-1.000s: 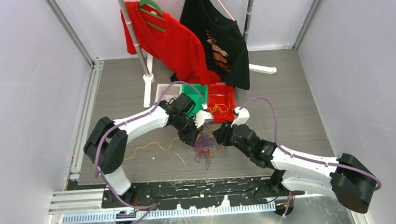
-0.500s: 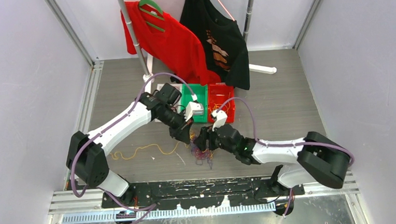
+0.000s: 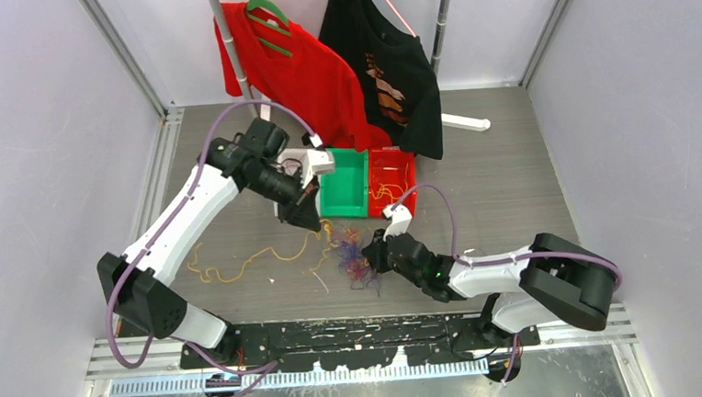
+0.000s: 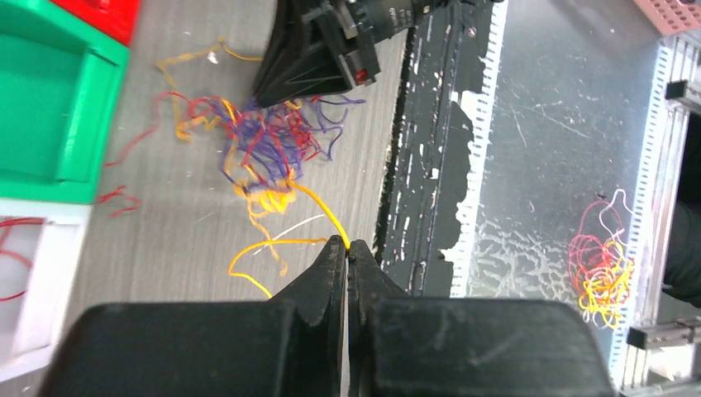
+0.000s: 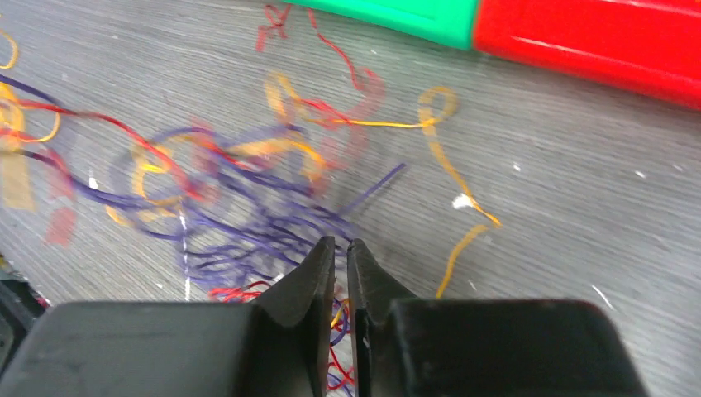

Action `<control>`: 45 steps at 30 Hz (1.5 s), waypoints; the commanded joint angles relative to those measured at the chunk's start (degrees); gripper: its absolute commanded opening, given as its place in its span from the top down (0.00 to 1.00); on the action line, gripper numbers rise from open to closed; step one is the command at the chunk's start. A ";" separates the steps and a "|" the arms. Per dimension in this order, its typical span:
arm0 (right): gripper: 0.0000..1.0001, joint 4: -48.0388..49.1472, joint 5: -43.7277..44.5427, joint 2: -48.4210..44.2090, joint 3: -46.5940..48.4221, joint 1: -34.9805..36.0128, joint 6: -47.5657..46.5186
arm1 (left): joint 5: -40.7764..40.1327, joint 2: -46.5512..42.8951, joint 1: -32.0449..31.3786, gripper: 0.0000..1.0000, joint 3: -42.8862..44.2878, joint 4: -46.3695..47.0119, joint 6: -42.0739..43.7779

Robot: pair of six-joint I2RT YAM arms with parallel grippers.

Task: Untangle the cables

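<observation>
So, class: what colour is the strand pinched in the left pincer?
The strand is yellow-orange; left wrist view.

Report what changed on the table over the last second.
The left gripper, shut on a yellow-orange strand, pulled back and to the left, away from the tangle, drawing that strand out. The right arm folded in, and the right gripper stayed at the tangle's right edge, jaws nearly together; whether it grips strands is unclear. The green bin, red bin and hanging shirts stayed put.
</observation>
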 commanded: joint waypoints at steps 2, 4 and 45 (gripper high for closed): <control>0.88 -4.29 6.33 -6.50 -2.47 0.89 0.35 | 0.85 -2.87 4.63 1.00 7.02 -4.83 2.63; 0.93 -6.35 7.17 -8.44 -2.90 1.17 0.25 | 1.37 -2.94 6.40 1.00 9.21 -5.38 2.65; 0.99 0.28 -6.79 -8.26 14.29 4.42 -8.80 | 12.62 -6.37 6.22 1.00 8.46 -17.52 7.96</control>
